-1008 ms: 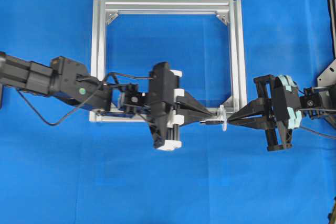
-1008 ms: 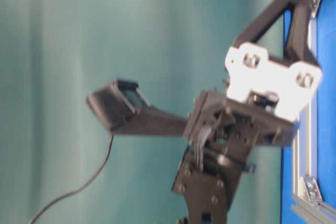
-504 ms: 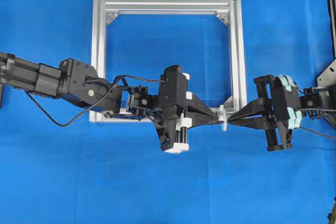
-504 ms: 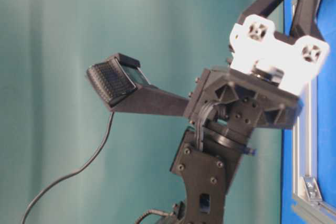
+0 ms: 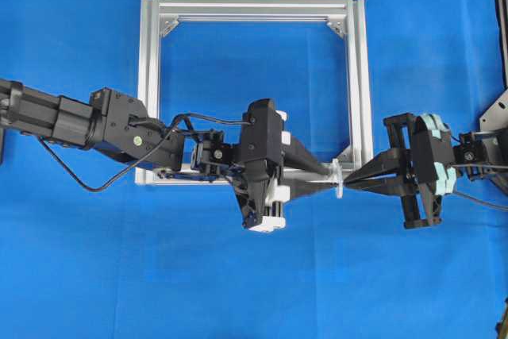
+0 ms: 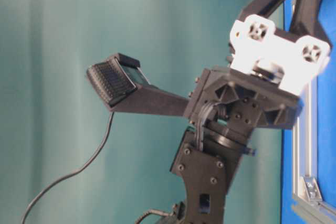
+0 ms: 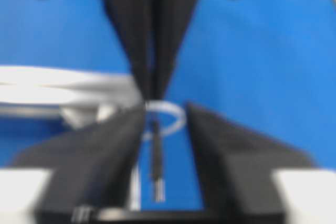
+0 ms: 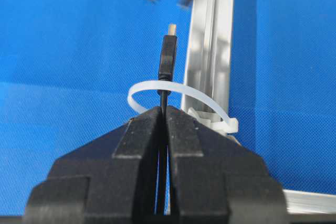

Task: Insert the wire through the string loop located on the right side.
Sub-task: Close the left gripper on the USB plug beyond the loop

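The whitish string loop [image 8: 152, 86] stands on the silver frame [image 8: 218, 40] at its lower right corner [image 5: 336, 179]. The thin black wire [image 8: 167, 56] passes through the loop, its plug with the metallic tip pointing away on the far side. My right gripper [image 8: 163, 109] is shut on the wire just behind the loop [image 5: 348, 182]. In the left wrist view the plug [image 7: 156, 166] hangs free between the spread fingers of my left gripper [image 7: 165, 108], which is open and touches nothing. From above, the left gripper [image 5: 324, 179] faces the right one across the loop.
The square aluminium frame [image 5: 355, 77] lies flat on the blue cloth, with triangular corner brackets [image 5: 337, 28]. The left arm's own black cable [image 5: 87, 184] trails left of the frame. The table-level view is filled by the back of the left arm [image 6: 236, 129].
The left arm moved right toward the loop a second ago. Its jaws have since parted and let go of the plug. The right gripper has stayed still, shut on the wire.
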Robot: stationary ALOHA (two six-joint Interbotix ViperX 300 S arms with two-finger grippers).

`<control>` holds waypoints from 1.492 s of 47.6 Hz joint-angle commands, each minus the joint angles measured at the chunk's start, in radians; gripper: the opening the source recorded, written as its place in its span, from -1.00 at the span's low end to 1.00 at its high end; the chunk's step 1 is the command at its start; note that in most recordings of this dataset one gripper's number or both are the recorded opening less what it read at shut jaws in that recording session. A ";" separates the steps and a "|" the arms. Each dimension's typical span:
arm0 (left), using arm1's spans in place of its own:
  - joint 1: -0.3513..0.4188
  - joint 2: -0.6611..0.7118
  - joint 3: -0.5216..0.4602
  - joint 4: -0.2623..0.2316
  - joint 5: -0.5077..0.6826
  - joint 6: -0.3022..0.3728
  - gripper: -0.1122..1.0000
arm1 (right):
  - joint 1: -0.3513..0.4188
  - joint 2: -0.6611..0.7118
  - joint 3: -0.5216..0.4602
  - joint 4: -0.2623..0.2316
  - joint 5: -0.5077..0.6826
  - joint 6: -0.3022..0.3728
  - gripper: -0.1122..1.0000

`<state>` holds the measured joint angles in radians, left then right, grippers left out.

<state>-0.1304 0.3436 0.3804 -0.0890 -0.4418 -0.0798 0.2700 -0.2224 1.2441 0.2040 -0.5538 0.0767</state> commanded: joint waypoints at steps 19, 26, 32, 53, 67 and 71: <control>0.005 0.034 -0.025 0.003 -0.006 -0.005 0.68 | 0.000 -0.005 -0.015 0.003 -0.006 -0.002 -0.87; 0.006 0.069 -0.028 0.002 -0.011 -0.006 0.69 | -0.002 -0.005 -0.015 0.003 -0.006 -0.002 -0.87; 0.002 0.086 -0.031 0.002 -0.014 -0.006 0.69 | -0.002 -0.005 -0.015 0.002 -0.006 -0.002 -0.87; 0.000 0.092 -0.031 0.002 -0.014 -0.008 0.69 | -0.002 -0.005 -0.015 0.003 -0.005 -0.002 -0.87; 0.000 0.092 -0.031 0.002 -0.011 -0.008 0.68 | -0.002 -0.005 -0.017 0.003 -0.005 -0.002 -0.87; 0.000 0.092 -0.031 0.002 -0.008 -0.008 0.67 | 0.000 -0.005 -0.015 0.003 -0.005 -0.002 -0.87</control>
<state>-0.1289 0.4541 0.3712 -0.0890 -0.4464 -0.0874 0.2715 -0.2224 1.2456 0.2056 -0.5538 0.0767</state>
